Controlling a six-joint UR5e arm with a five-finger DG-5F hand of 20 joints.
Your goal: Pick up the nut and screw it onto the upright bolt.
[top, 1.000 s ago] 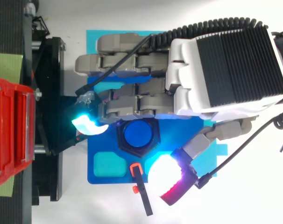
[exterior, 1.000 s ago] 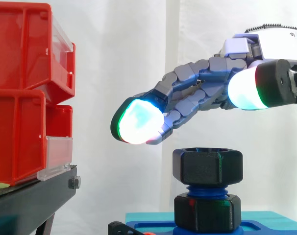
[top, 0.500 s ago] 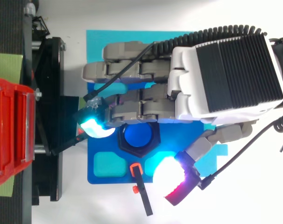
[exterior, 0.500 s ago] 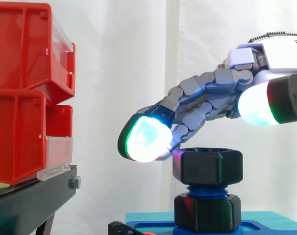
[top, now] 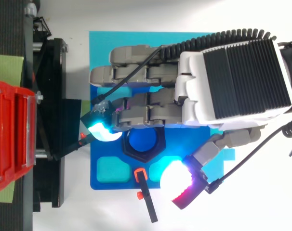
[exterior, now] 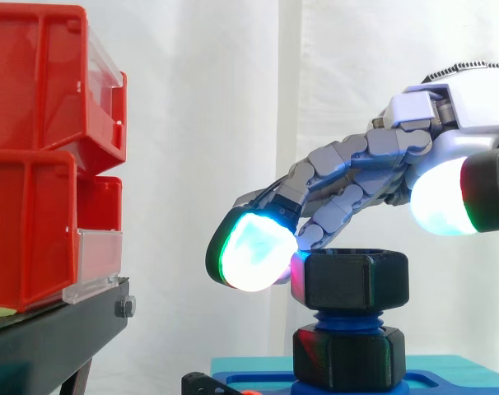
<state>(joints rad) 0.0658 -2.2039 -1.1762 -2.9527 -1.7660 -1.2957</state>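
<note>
A black hex nut sits on the blue threaded upright bolt, above a second black hex piece at the bolt's foot. My hand hovers just over the nut with its fingers stretched out and relaxed, so it is open. One glowing fingertip hangs at the nut's upper left edge, close to or touching it. The thumb's glowing pad stays up and to the right, clear of the nut. In the top view the nut's black rim shows below the fingers.
The bolt stands on a blue base plate over a cyan mat. A small black tool with an orange clip lies at the plate's near edge. Red bins on a black stand rise to the left.
The hand has sunk and drawn back towards the arm's side. The leading fingertip came down from above the nut to the level of its top edge. The nut has not moved.
</note>
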